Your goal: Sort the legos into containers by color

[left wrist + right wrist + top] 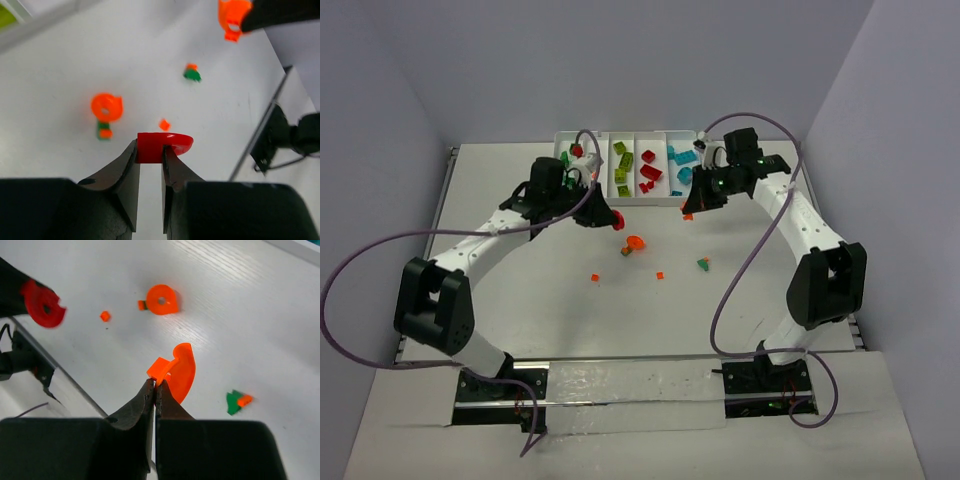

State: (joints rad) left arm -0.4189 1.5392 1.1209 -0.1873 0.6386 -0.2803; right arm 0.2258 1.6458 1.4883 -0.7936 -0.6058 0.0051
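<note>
The left arm's wrist [548, 182] is covering the near-left corner of the white tray [630, 134], leaving bricks [565, 158] there only partly showing.

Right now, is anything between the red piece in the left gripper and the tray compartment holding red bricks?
Nothing visible does. The left gripper holds the red piece over the table near the white tray; the right gripper, pinching an orange piece, sits off to the side.

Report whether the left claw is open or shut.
Shut: the left claw pinches a red lego between both fingers in the left wrist view.
</note>
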